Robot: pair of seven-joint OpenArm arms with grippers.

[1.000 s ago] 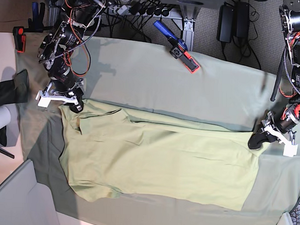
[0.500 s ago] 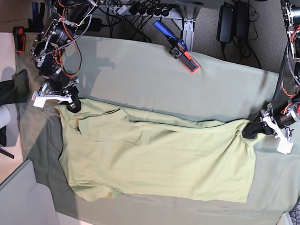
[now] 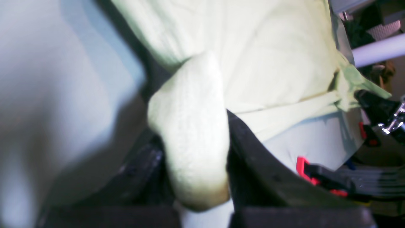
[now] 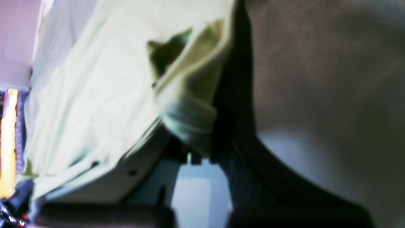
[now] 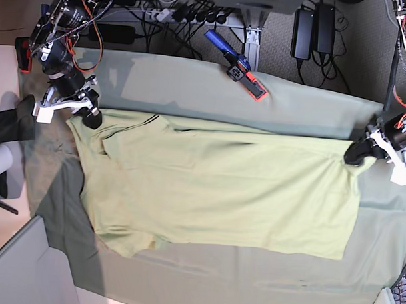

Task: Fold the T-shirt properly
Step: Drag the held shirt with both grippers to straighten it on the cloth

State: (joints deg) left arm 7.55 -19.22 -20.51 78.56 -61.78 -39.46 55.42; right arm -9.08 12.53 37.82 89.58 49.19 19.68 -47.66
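Observation:
The pale yellow-green T-shirt [image 5: 215, 186] is spread out over the grey-green table cloth [image 5: 192, 85], its far edge held up off the cloth by both grippers. At the view's left, my right gripper [image 5: 91, 116] is shut on the shirt's far corner by the collar. In the right wrist view the bunched fabric [image 4: 190, 123] sits pinched in that gripper [image 4: 197, 136]. At the view's right, my left gripper [image 5: 356, 155] is shut on the far hem corner. The left wrist view shows a thick fold of the T-shirt [image 3: 193, 139] clamped between the left gripper's [image 3: 196, 158] black jaws.
A blue and red clamp [image 5: 241, 65] lies on the cloth's far edge. Power bricks [image 5: 314, 29] and cables sit behind the table. A red clamp [image 5: 23, 52] and dark cloth [image 5: 17, 119] are at the left. A grey partition [image 5: 25, 266] stands front left.
Both grippers have moved toward the far edge of the table, still holding the corners. The T-shirt has slid along with them and now is stretched wider.

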